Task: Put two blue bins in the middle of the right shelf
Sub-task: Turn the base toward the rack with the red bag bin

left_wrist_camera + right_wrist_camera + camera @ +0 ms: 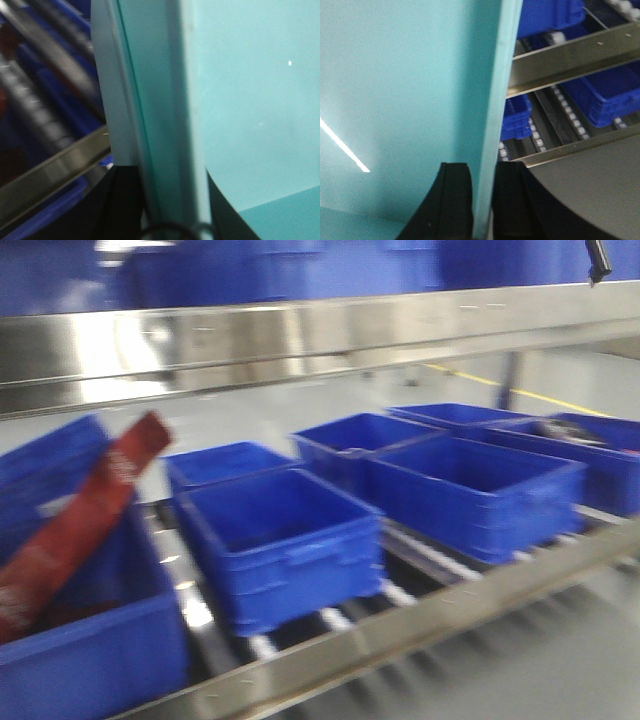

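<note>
Front view, blurred: blue bins sit in rows on the roller shelf (420, 615). One bin (280, 545) front centre, another bin (470, 490) to its right, more behind. Leftmost bin (80, 640) holds a red package (85, 520). My right end effector (481, 200) has its dark fingers (452, 200) clamped on a teal panel (410, 100) edge. Left end effector: can't tell, the wrist view shows mostly a teal panel (240, 100).
</note>
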You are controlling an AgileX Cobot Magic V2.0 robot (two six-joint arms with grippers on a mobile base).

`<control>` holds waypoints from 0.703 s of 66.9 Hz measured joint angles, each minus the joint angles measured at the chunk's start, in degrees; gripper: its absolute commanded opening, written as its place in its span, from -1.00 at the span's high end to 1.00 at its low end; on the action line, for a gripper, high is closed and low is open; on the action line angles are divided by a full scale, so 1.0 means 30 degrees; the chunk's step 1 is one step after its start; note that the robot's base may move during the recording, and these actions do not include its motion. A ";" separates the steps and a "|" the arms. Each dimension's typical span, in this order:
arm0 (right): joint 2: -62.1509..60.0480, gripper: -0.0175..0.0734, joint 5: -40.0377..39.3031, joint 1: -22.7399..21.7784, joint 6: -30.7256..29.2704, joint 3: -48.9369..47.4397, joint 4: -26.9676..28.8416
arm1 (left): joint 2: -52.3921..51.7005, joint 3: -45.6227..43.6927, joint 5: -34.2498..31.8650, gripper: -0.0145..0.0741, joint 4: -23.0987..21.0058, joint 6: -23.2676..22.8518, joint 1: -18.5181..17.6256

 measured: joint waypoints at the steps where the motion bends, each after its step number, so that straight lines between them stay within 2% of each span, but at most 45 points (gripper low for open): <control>1: 0.0000 0.98 0.0000 0.0000 0.0000 0.0000 0.0000 | 0.0000 0.0000 0.0000 0.92 0.0000 0.0000 0.0000; 47: 0.0000 0.98 -0.0047 0.0000 0.0000 0.0000 0.0034 | 0.0000 0.0000 0.0000 0.92 0.0070 0.0000 0.0000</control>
